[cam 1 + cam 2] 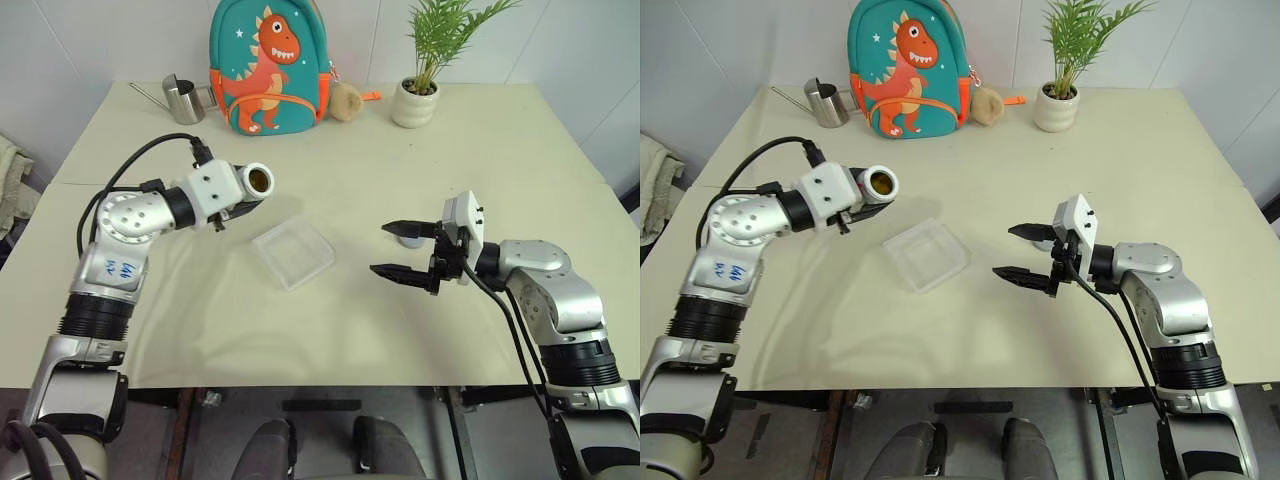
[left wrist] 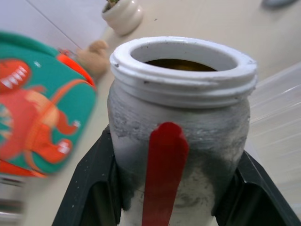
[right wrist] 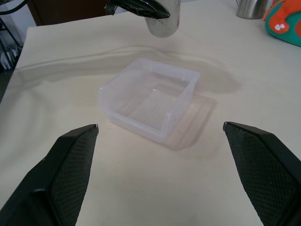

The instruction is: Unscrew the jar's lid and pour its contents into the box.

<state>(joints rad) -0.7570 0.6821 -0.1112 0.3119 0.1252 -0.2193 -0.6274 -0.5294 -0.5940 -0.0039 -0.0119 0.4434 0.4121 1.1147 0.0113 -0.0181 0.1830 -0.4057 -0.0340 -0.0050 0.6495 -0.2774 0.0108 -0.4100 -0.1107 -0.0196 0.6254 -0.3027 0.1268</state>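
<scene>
Silvery-grey and smudged, the jar (image 1: 256, 180) is clamped by its body in the left gripper (image 2: 162, 197), the two black fingers pressing on opposite sides below the threaded white neck. It is held roughly upright above the counter (image 1: 480, 150), mouth open and facing up, with brownish contents (image 2: 181, 64) visible just inside the rim. The mouth is near the box's far-left corner but, as far as I can judge, not yet over it.

The lid (image 1: 410, 240) is off: a small grey cap lies on the counter just behind the right gripper (image 1: 405, 250), whose fingers are spread wide with nothing between them.

The jar looks rigid and light, with a matte painted skin that should give the pads fair purchase; the grip low on the body leaves the neck free for pouring, which seems the right place to hold it. The loose bits are tiny and may cling or come out all at once, so a slow tip would suit. The box is thin clear plastic, shallow and probably very light, so a nudge from the jar's rim could slide it; steadying it by a wall with the free gripper would help.
</scene>
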